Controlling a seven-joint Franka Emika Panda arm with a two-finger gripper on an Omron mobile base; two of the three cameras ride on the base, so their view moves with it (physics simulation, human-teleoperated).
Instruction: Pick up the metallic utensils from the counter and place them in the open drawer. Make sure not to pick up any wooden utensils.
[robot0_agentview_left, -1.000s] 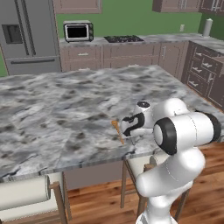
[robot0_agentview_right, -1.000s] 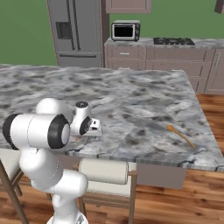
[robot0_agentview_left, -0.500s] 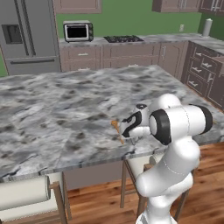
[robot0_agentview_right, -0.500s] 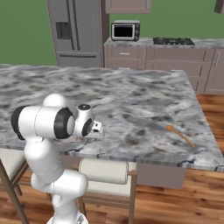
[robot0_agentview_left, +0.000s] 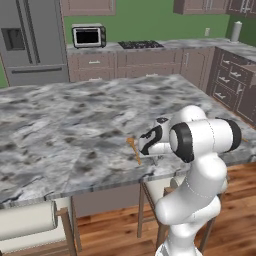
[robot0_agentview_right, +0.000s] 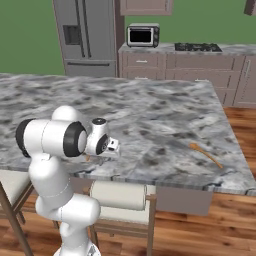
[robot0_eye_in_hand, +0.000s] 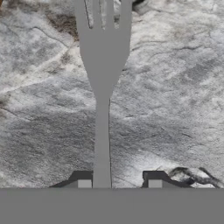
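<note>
Grey-and-white marbled stone covers the counter (robot0_agentview_left: 75, 120), a big island top with a thin edge. Your white arm bends low over its near edge, and its gripper (robot0_eye_in_hand: 118, 180) points down at the stone.

From the hand camera you look straight along a pale grey fork (robot0_eye_in_hand: 102, 78). It lies flat on the counter, tines pointing away from the hand and handle running back toward it. The handle end sits just beside one dark fingertip (robot0_eye_in_hand: 84, 179), while the other fingertip stands apart from it with bare stone between. The jaws are partly open. They do not have hold of the fork.

From the left base camera, an orange-brown wooden spoon (robot0_agentview_left: 134, 149) lies on the counter just beside the arm's wrist, near the front edge. From the right base camera, a second wooden spoon (robot0_agentview_right: 205, 155) lies well apart from the arm, near the counter's front right corner.

Behind the island stand a steel fridge (robot0_agentview_right: 85, 35), a toaster oven (robot0_agentview_right: 142, 35) on the back worktop, and a cooktop (robot0_agentview_right: 197, 47). Brown cabinet drawers (robot0_agentview_left: 227, 82) with silver bar handles line the right wall in the left base view.
</note>
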